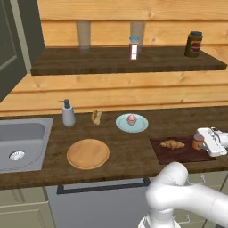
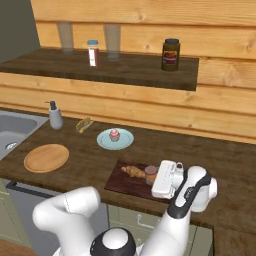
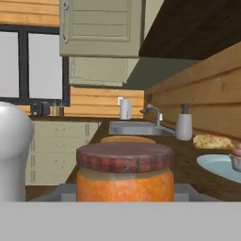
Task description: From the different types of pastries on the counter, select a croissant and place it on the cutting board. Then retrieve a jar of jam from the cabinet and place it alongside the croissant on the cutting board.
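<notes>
A croissant (image 1: pixel 172 144) (image 2: pixel 132 171) lies on the dark cutting board (image 1: pixel 178 156) (image 2: pixel 122 186) at the counter's right front. Just right of it on the board stands a jar of jam (image 1: pixel 197 141) (image 2: pixel 151 174), orange with a dark red checked lid. My gripper (image 1: pixel 200 142) (image 2: pixel 154 176) reaches in sideways from the right and is shut on the jar. The hand view has the jar (image 3: pixel 124 172) very close and centred; the fingertips are hidden there.
A round wooden board (image 1: pixel 88 153), a blue plate (image 1: pixel 139 126) with a cupcake, another pastry (image 1: pixel 96 117), a soap dispenser (image 1: pixel 68 113) and a sink (image 1: pixel 22 142) lie to the left. The shelf above carries a dark jar (image 1: pixel 193 44) and a shaker (image 1: pixel 134 47).
</notes>
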